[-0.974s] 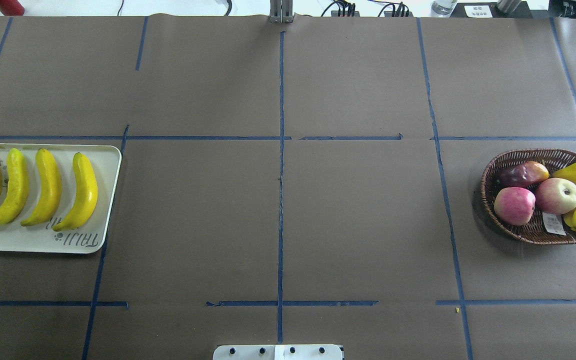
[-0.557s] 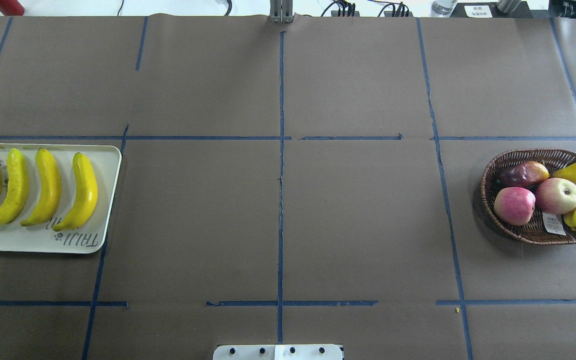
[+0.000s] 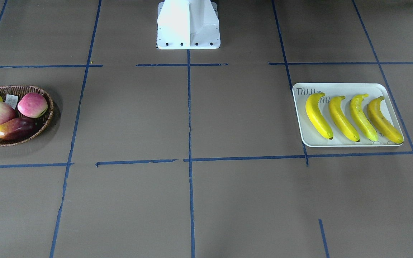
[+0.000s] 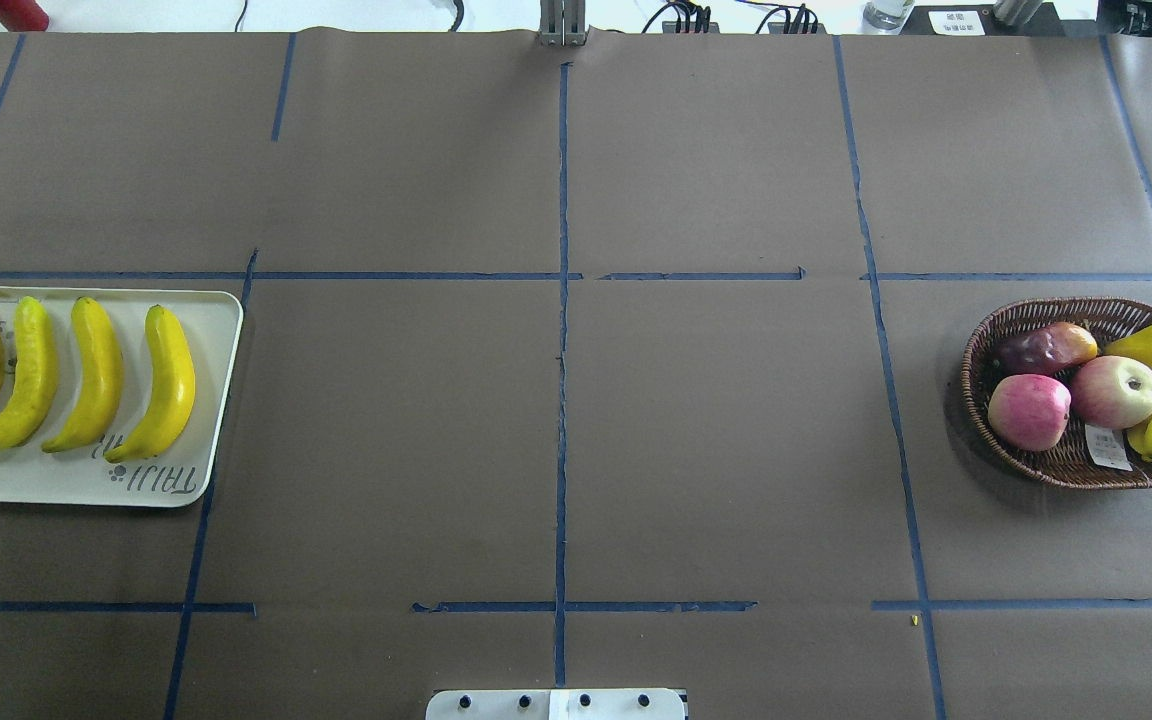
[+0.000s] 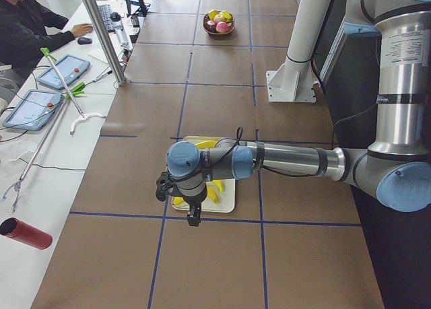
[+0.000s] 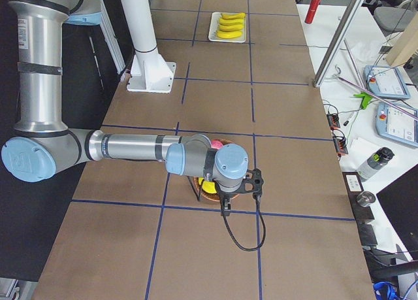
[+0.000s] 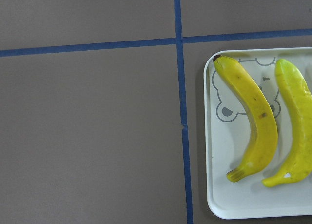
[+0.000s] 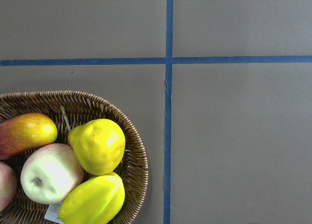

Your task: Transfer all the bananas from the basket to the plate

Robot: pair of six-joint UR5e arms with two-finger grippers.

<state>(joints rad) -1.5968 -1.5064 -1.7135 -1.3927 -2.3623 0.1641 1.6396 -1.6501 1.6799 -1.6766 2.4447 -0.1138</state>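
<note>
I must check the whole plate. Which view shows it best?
Exterior front-facing: the plate shows whole, four bananas on it. Overhead cuts one edge; left wrist shows one end; exterior right shows it small; in exterior left the left arm hides most.

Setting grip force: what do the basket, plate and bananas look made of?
Basket: woven brown wicker, matte; interlaced strands show along the rim.
Plate: looks like moulded plastic or melamine, smooth off-white, rounded raised rim; cannot settle which.
Bananas: probably plastic or foam replicas; uniform colour and a soft even sheen, though real fruit is not ruled out.
</note>
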